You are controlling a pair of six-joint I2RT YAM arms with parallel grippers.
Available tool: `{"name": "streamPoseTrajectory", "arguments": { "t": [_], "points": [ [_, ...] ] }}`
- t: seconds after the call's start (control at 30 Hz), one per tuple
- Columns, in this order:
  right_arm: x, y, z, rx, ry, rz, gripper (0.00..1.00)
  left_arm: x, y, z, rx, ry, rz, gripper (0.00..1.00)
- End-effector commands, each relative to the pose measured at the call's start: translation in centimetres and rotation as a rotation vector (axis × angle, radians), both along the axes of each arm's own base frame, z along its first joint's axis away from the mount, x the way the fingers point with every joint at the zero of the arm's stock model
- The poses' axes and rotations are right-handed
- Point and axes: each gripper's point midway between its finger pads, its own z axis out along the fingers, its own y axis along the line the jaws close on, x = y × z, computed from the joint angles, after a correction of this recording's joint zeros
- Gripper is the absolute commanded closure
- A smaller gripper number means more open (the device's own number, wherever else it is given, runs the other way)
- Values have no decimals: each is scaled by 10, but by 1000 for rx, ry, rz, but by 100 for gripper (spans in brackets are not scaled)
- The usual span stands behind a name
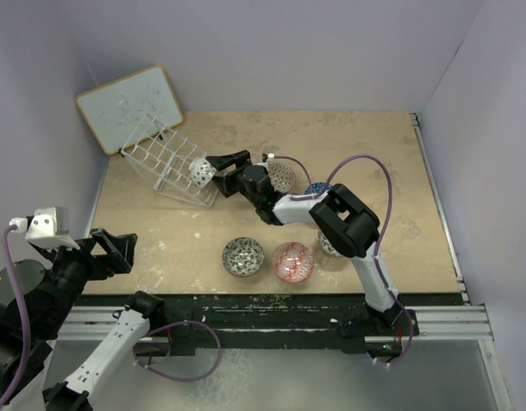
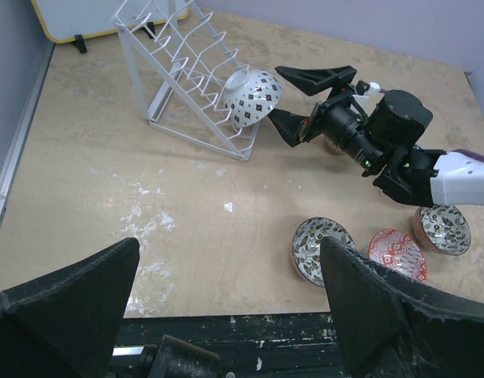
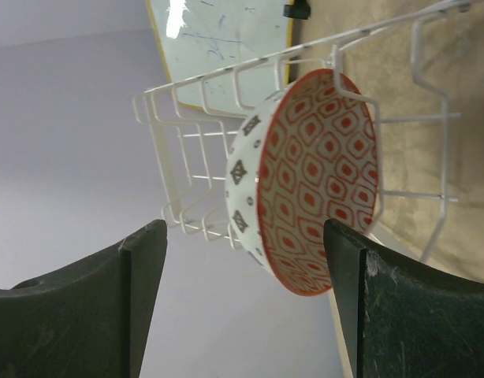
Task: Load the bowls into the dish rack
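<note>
Right tool (image 1: 213, 174): jaws spread wide, flanking bowl (image 1: 200, 174), no contact visible. Bowl stands on edge in dish rack (image 1: 160, 158), 10 o'clock on bench (image 1: 177, 240). Left tool (image 1: 126, 251): open, empty, 7 o'clock.

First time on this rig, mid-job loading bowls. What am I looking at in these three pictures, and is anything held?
Two robot arms work at a table. One picture looks down from above; the other two come from cameras on the wrists. The right claw stands open at the white dish rack, where a red-patterned bowl sits on edge, not gripped. The left claw is open and empty. On the table lie other bowls; a whiteboard stands behind the rack.
</note>
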Motion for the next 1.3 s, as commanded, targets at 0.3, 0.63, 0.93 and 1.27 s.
{"name": "streamPoseTrajectory", "arguments": {
  "t": [0.3,0.63,0.93,1.27],
  "points": [
    [-17,-27,22,-167,-75,8,16,3,1,7,-3,-22,14,1],
    [-45,-71,48,-495,-206,36,11,11,-1,9,13,-16,10,1],
    [-65,-128,25,-1027,-231,141,11,18,-2,8,32,-4,16,1],
    [-34,-164,-3,-1599,-173,253,15,25,-9,-2,25,21,-6,1]
  ]
}}
